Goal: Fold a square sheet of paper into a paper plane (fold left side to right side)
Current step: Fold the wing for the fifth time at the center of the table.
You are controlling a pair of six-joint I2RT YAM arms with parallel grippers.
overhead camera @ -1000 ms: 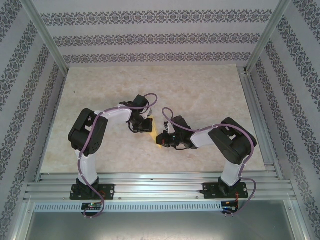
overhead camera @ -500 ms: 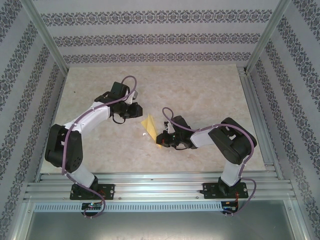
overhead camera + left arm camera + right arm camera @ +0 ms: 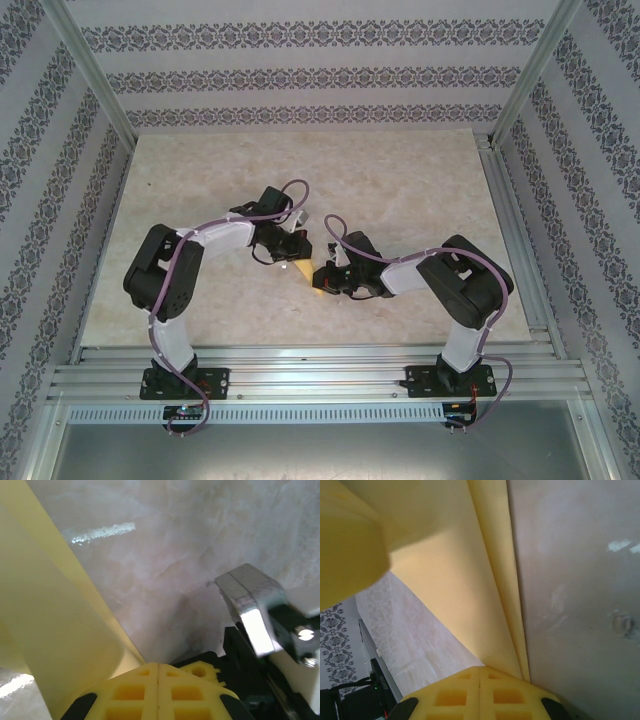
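Note:
The square sheet of paper is a small creased yellow shape at mid-table, between the two grippers. My left gripper is shut at its far left edge. In the left wrist view the closed gripper touches a raised yellow flap. My right gripper is shut at the paper's near end. In the right wrist view its closed tips meet the narrow end of the folded layers, which rise toward the camera. Whether either gripper pinches the paper is unclear.
The marble-look tabletop stretches behind and beside the arms. Aluminium rails run along the near edge and the right side. Patterned walls enclose the table. The right gripper's metal block sits very close to my left fingers.
The left arm swung back and left away from the paper, whose flap stood up. It has now come back to the paper with its jaws shut. The right arm has not moved.

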